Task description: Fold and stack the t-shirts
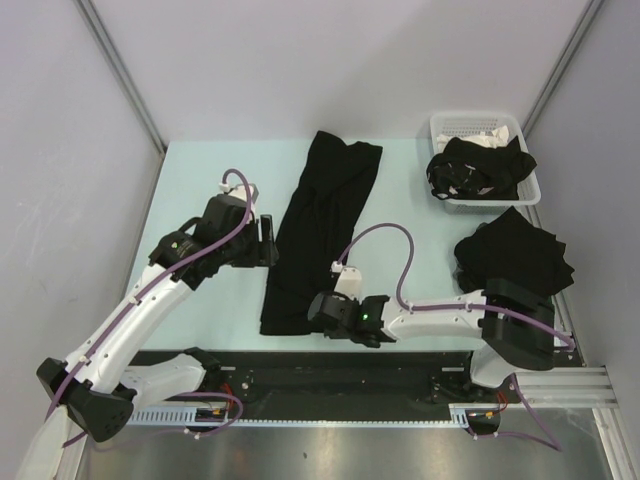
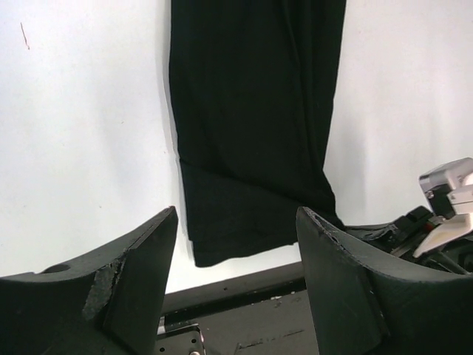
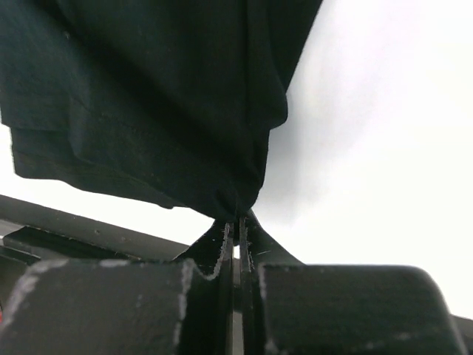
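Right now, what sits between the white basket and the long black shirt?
Nothing: the top view shows bare table between the basket and the long shirt.

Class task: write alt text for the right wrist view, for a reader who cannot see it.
The right tool is shut on a corner of a black t-shirt, the cloth pinched to a point between its fingers. The rest of the shirt spreads over a pale table.
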### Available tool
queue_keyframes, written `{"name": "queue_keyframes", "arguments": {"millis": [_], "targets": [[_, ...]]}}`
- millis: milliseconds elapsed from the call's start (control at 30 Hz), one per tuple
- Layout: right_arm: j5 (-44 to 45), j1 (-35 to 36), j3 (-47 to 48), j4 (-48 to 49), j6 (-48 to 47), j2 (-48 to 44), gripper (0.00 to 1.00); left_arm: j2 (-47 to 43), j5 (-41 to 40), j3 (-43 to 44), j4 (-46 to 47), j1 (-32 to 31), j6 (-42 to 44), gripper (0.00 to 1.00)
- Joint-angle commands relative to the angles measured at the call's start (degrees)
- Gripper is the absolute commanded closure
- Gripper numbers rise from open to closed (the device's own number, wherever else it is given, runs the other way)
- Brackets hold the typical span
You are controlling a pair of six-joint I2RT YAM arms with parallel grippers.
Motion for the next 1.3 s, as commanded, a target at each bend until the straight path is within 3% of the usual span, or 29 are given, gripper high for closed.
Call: {"name": "queue_keyframes", "arguments": {"millis": [0, 400, 833, 1267], "targets": [[0.7, -1.6, 0.0, -5.9, -0.9, -3.7, 1.0, -0.3, 1.1, 1.9, 2.5, -0.3, -0.7, 0.29], [-5.4, -7.1, 0.0, -16.6, 3.1, -5.1, 1.0, 1.6, 2.1, 3.5, 4.1, -0.3, -0.1, 0.29], [-6.4, -3.6, 0.0, -22.9, 16.9, -17.7, 1.0, 3.9, 4.7, 3.4, 5.6, -0.3, 0.0, 0.29], [-11.5, -2.3, 0.0, -25.0, 18.9, -10.1, 1.0, 3.8, 8.8, 1.1, 7.0, -0.4, 0.1, 0.3]]}}
